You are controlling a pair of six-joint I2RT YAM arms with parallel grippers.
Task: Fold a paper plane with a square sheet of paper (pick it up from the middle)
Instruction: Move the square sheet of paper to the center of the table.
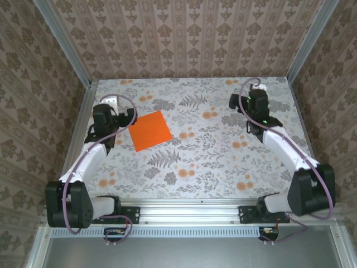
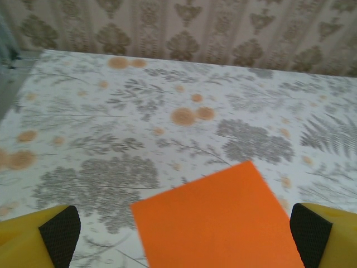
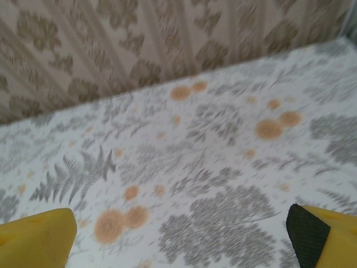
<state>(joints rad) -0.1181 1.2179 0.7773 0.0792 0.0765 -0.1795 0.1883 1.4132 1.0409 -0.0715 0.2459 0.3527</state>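
The square sheet of paper (image 1: 150, 130) is bright orange and lies flat and unfolded on the flowered tablecloth, left of the middle. My left gripper (image 1: 125, 118) hovers at its left edge, open. In the left wrist view the paper (image 2: 217, 218) spreads between the two yellow, black-padded fingertips (image 2: 56, 233), and the left gripper (image 2: 187, 241) has nothing in its grasp. My right gripper (image 1: 236, 103) hangs over the far right of the table, away from the paper. The right gripper (image 3: 181, 240) is open above bare cloth in the right wrist view.
The tablecloth (image 1: 212, 156) carries grey ferns and small orange flower prints. Patterned walls with aluminium posts (image 1: 64, 42) close in the back and both sides. A metal rail (image 1: 189, 212) with both arm bases runs along the near edge.
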